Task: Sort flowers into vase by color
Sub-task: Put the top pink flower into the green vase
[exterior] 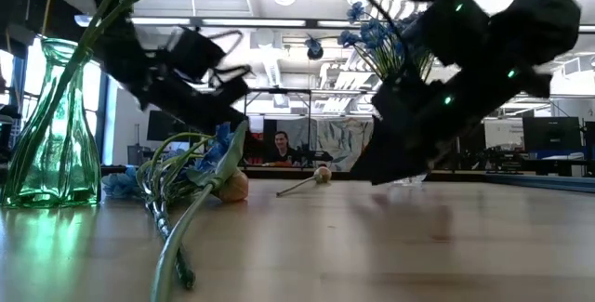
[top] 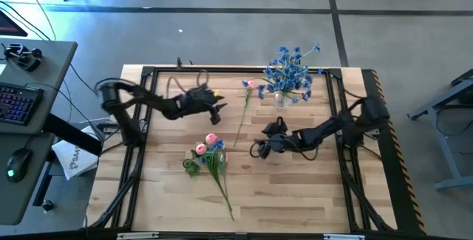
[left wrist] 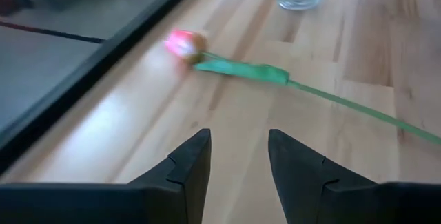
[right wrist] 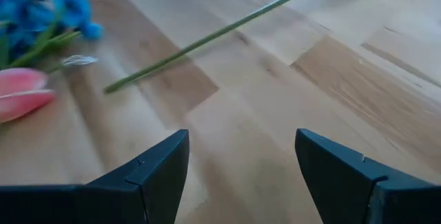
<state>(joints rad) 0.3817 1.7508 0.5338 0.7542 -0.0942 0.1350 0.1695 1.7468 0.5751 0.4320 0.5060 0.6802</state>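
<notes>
Both grippers hung empty, fingers apart: the left gripper (top: 219,107) faced the lone tulip (top: 249,85) beside the vase (top: 281,98), probably to grasp it; the right gripper (top: 259,148) waited nearby.

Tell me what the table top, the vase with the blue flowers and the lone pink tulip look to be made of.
Table top: pale wood planks, matte, with visible grain and seams.
Vase: clear glass, likely; it is see-through with bright glints.
Pink tulip: probably fabric or plastic; its leaf is flat and evenly green on a thin straight stem.
</notes>
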